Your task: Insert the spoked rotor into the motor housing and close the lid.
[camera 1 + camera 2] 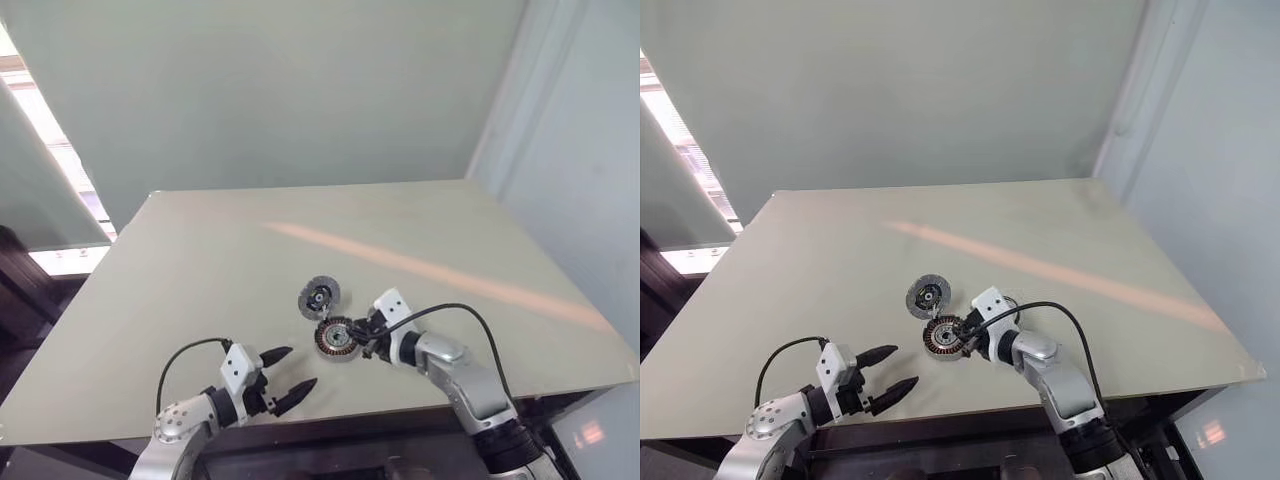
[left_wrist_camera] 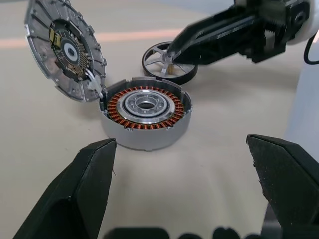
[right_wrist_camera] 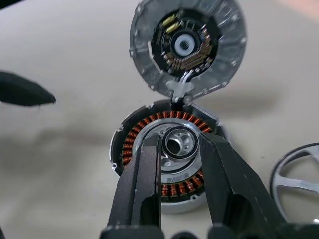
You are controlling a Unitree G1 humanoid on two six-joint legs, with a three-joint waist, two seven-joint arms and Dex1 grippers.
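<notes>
Carefully, we should centre the right gripper (image 3: pixel 179 142), whose jaws are pinched narrow on what looks like a small dark ring (image 3: pixel 165 147), square over the silvery middle of the motor housing (image 2: pixel 145 107) and lower it level, clear of the copper coils. Meanwhile the left gripper (image 1: pixel 302 366), jaws wide and empty, hovers near the table's (image 1: pixel 200 260) front edge. We see the spoked rotor (image 3: pixel 291 180), 1 shiny open-spoked wheel, lying flat just beside the housing, and the lid (image 2: pixel 65 50) stands tilted up at the housing's rim.
</notes>
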